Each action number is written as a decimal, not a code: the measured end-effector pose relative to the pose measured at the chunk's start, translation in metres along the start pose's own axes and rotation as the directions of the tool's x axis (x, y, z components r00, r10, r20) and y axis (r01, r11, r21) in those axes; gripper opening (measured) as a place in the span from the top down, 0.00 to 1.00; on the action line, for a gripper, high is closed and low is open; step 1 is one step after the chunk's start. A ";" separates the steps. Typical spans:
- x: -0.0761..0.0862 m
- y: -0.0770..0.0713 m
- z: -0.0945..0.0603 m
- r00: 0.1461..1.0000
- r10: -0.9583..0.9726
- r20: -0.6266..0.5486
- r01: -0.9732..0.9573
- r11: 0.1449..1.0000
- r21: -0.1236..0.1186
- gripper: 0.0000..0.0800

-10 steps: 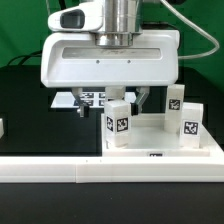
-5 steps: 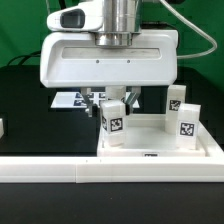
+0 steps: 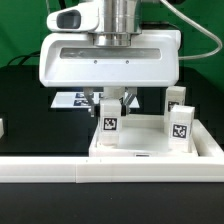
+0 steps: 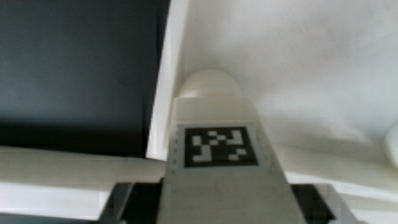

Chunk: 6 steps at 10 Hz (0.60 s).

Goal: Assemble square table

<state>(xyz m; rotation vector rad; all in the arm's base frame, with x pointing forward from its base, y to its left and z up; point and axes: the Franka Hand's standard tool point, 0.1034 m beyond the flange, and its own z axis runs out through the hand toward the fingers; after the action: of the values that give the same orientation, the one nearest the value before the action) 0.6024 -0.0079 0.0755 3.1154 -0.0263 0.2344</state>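
White plastic block leg [image 3: 108, 126] with a printed tag stands at the exterior view's centre, pinched by the gripper [image 3: 109, 104] for seating into the white square rimmed tabletop [image 3: 150, 150]; 2 more legs [image 3: 181, 126] wait right.

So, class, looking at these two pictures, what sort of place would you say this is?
Probably a robotics lab test bench: a robot hand closed on a tagged white leg, a black table, and a flat marker board of printed tags for camera tracking.
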 end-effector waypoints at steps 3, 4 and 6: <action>-0.001 -0.008 0.001 0.947 0.323 -0.010 -0.323 0.947 0.002 0.64; -0.001 -0.009 0.001 0.904 0.427 -0.007 -0.427 0.904 0.005 0.64; -0.002 -0.013 0.001 0.815 0.579 0.006 -0.580 0.815 0.002 0.64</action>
<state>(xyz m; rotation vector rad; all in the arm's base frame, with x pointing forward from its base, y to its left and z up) 0.6006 0.0052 0.0743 3.0083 -0.9880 0.2272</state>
